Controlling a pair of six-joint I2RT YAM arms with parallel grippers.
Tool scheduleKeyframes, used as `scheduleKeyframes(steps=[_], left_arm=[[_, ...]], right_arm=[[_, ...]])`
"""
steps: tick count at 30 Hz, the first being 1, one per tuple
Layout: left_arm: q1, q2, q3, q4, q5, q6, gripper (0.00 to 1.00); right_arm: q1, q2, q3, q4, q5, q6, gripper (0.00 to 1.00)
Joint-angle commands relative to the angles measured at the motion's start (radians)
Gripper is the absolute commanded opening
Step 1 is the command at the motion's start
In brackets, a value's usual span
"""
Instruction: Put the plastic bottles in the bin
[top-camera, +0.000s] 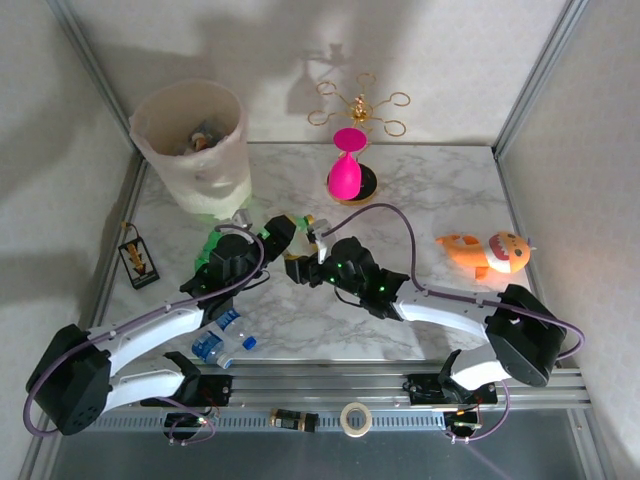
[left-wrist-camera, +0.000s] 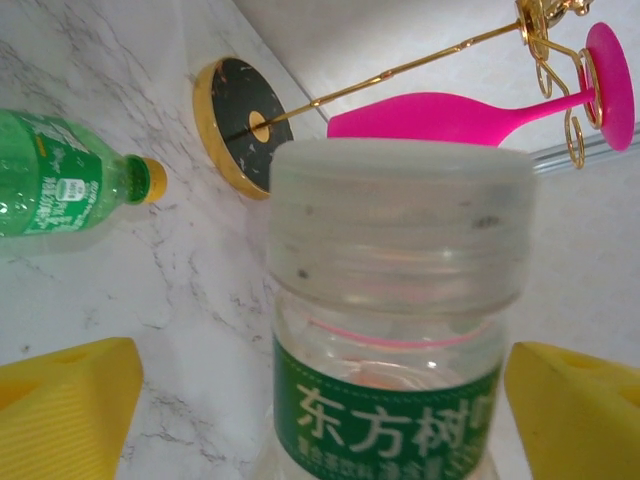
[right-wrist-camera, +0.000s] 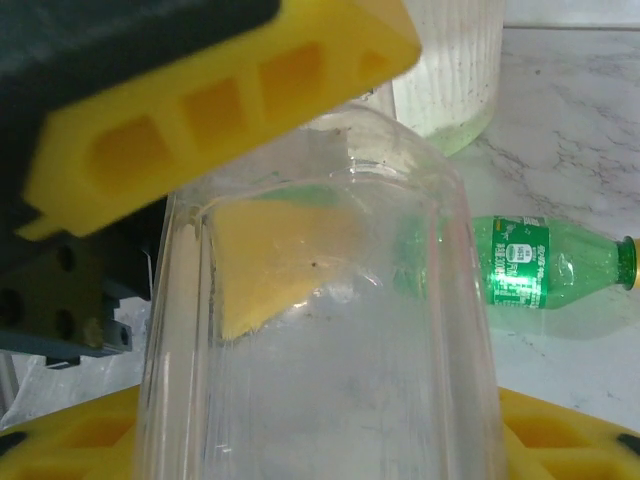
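Note:
A clear bottle (left-wrist-camera: 390, 300) with a whitish cap and a green label is held off the table between both grippers at mid-table. My right gripper (right-wrist-camera: 320, 440) is shut on its clear body (right-wrist-camera: 330, 360). My left gripper (left-wrist-camera: 320, 400) stands open around it, and the left finger (left-wrist-camera: 60, 400) has a gap to the bottle. The two grippers meet, left (top-camera: 283, 238) and right (top-camera: 318, 260). A green bottle (left-wrist-camera: 60, 185) (right-wrist-camera: 540, 265) lies on the marble beside them. A clear blue-capped bottle (top-camera: 222, 345) lies near the left arm. The bin (top-camera: 195, 145) at the back left holds several bottles.
The pink hourglass object (top-camera: 346, 170) hanging on a gold wire stand (top-camera: 360, 105) with a black base is at the back centre. An orange plush toy (top-camera: 490, 252) lies at the right. A small black-framed ornament is at the left edge, and a tape roll (top-camera: 354, 418) sits on the front rail.

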Motion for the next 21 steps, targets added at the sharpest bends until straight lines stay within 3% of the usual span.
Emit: scheduleKeyframes(steps=[1,13,21], left_arm=[[-0.014,0.006,0.039,0.065,0.001,-0.007,0.86],[-0.029,0.046,0.048,0.108,0.025,-0.013,0.53],[0.012,0.06,0.084,0.101,-0.019,0.052,0.42]], right_arm=[[-0.003,-0.031,-0.019,0.08,0.0,0.01,0.59],[-0.002,-0.013,-0.013,0.087,0.017,-0.004,0.6],[-0.004,-0.063,-0.053,0.083,0.026,0.012,0.77]])
